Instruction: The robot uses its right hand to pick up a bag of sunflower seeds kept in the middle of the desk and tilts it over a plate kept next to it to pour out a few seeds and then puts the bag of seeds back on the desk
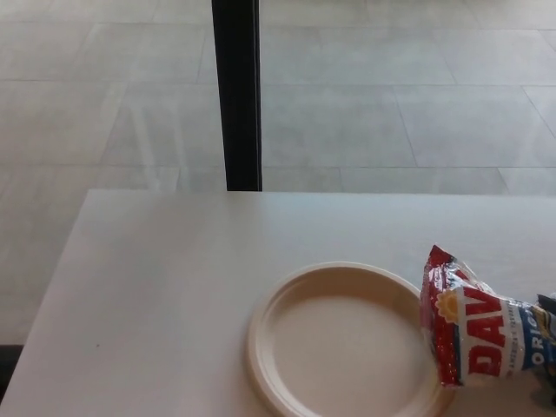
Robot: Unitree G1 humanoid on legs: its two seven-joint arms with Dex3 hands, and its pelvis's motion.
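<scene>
1. The left half of the desk (156,287) lies bare, open room from the near edge to the far edge.
2. The plate (347,340) fills the near middle, low and flat.
3. The bag of seeds (473,334) overlaps the plate's right rim, blocking that side.
4. A dark post (237,94) stands beyond the far edge.

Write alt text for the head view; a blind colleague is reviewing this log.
A red, white and blue bag of sunflower seeds lies at the right edge of a white desk, its left end overlapping the rim of an empty cream plate beside it. Only part of the right robot hand can be made out. Beyond the desk are a tiled floor and a dark vertical post.
</scene>
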